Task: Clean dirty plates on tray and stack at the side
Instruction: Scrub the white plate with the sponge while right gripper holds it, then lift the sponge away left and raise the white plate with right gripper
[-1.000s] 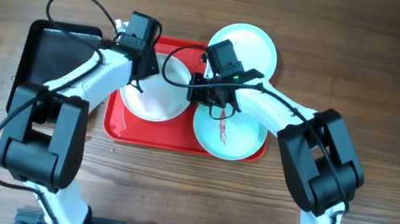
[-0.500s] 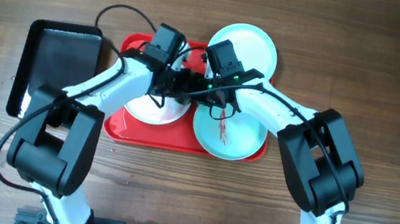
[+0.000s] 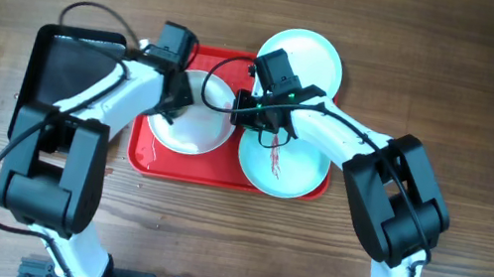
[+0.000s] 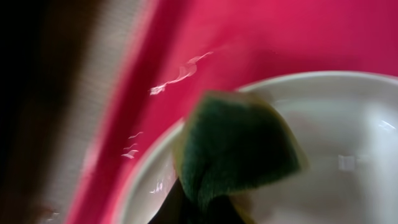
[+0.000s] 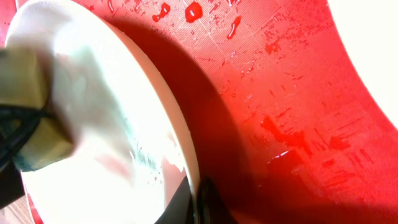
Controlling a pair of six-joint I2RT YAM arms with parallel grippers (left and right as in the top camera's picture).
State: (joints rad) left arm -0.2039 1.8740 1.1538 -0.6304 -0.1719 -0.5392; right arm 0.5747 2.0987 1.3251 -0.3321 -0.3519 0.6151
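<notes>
Centre frame, left gripper [image 3: 179, 99] clasps a sponge [image 4: 236, 146] on the white plate [image 3: 190, 127]; right gripper [image 3: 243, 108] pinches its rim. Seemingly scrubbing; next, wipe across.

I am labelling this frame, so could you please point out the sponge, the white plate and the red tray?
sponge [image 4: 239, 146], left wrist view, on its green scouring face.
white plate [image 3: 197, 125], overhead view, on its bare centre.
red tray [image 3: 152, 155], overhead view, on bare floor near a corner.
</notes>
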